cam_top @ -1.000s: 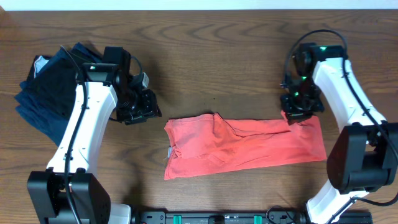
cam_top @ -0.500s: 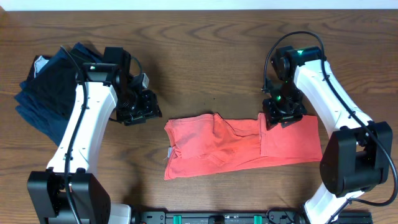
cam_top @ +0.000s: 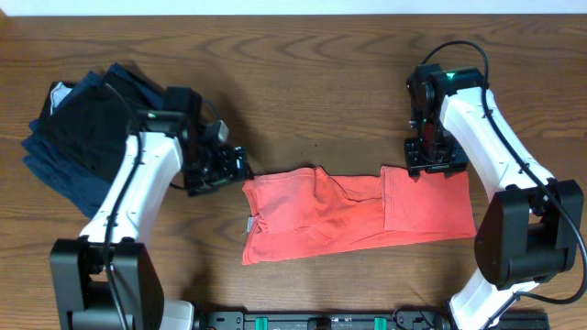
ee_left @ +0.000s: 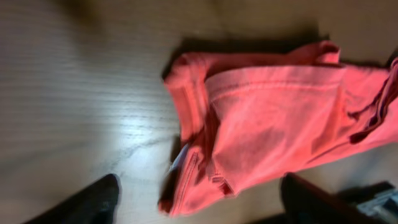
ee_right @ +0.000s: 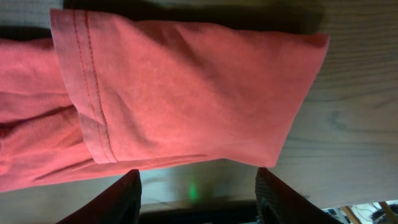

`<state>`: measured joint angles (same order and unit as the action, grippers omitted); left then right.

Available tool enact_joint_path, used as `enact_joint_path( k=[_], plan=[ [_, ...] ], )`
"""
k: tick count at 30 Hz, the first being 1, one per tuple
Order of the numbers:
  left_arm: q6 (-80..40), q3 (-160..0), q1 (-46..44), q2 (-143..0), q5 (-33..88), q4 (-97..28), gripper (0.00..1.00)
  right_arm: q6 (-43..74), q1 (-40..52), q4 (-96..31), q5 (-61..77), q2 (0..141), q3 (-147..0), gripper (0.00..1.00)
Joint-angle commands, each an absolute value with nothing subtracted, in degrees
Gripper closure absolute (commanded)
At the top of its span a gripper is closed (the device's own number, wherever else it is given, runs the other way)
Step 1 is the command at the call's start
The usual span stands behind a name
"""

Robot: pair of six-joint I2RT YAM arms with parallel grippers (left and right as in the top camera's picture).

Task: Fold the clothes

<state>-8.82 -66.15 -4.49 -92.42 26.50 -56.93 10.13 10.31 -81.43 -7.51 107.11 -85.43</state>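
Right gripper [ee_right: 199, 180] open, empty; shirt [cam_top: 358, 215] folded end lies just ahead of its fingers. Left gripper [ee_left: 200, 186] open, empty; shirt's other end just ahead.

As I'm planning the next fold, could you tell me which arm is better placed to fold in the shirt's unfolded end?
Probably left: the left hand is open beside the unfolded end of the shirt; the right hand is at the end already folded over.
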Motion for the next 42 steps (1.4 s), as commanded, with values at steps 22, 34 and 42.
enact_joint_path(
  k=[22,34,42],
  plan=[
    [-15.2,-57.6,-15.7,-100.3,22.6,-44.7,0.94,12.0,9.0,-81.0,-11.0,105.6,-85.3,0.43],
    [-12.1,-89.2,-3.3,-100.3,8.7,-69.3,0.94,10.6,0.8,-80.3,-12.2,105.6,-85.3,0.44],
    [-14.8,-90.4,-19.9,-100.6,12.8,-69.6,0.94,10.2,-0.6,-79.9,-12.2,105.6,-85.3,0.43]
  ],
)
